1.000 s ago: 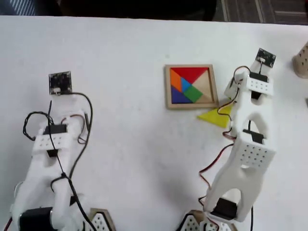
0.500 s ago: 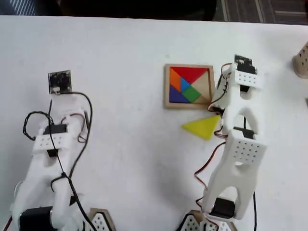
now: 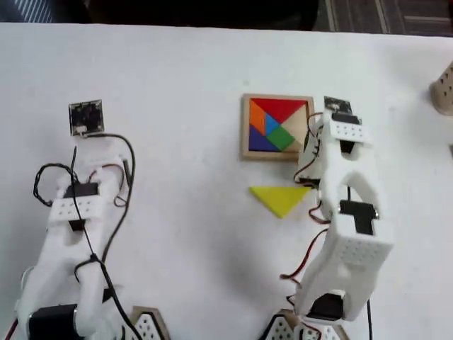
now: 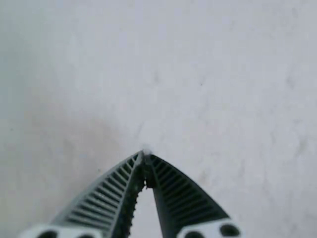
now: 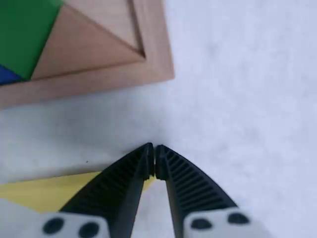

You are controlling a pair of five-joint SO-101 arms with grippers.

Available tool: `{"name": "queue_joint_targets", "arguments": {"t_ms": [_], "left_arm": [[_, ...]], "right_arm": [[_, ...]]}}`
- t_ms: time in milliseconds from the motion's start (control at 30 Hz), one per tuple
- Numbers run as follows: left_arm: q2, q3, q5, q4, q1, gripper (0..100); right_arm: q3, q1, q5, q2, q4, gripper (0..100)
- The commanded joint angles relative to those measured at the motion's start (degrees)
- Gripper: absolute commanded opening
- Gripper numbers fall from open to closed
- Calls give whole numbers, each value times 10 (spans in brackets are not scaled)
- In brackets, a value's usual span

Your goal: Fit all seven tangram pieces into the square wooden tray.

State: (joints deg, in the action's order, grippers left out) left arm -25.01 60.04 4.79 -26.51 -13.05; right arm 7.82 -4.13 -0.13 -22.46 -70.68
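The square wooden tray (image 3: 245,127) lies right of centre and holds red, orange, blue and green pieces, with bare wood along its right side. In the right wrist view its corner (image 5: 153,64) is close ahead, with the green piece (image 5: 22,29) inside. A yellow triangle (image 3: 281,198) lies flat on the table in front of the tray. My right gripper (image 5: 152,166) is shut with its tips at the edge of the yellow triangle (image 5: 44,191), holding nothing. My left gripper (image 4: 144,161) is shut over bare table at the left.
The right arm (image 3: 347,184) stretches alongside the tray's right side. The left arm (image 3: 74,212) and its cables occupy the front left. A perforated wooden object (image 3: 444,88) stands at the right edge. White table lies open between the arms.
The right arm swung left and its shut gripper came with it. The yellow triangle slid left and toward the front, turning as it went. The left arm stayed put.
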Motion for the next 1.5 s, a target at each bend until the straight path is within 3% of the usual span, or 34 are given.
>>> {"name": "queue_joint_targets", "arguments": {"t_ms": [0, 600, 833, 1100, 1367, 1467], "left_arm": [[1, -9, 4, 15, -6, 20], [1, -8, 4, 14, -6, 20], [1, -8, 4, 14, -5, 20], [1, -6, 4, 14, -4, 20], [1, 0, 4, 14, -3, 20], [1, 0, 4, 14, -6, 20]], "right_arm": [[68, 22, 9, 69, 21, 17], [248, 173, 93, 176, 36, 17], [327, 261, 90, 274, 87, 17], [324, 294, 88, 263, 176, 17], [284, 406, 37, 239, 162, 17], [280, 415, 37, 240, 153, 17]]}}
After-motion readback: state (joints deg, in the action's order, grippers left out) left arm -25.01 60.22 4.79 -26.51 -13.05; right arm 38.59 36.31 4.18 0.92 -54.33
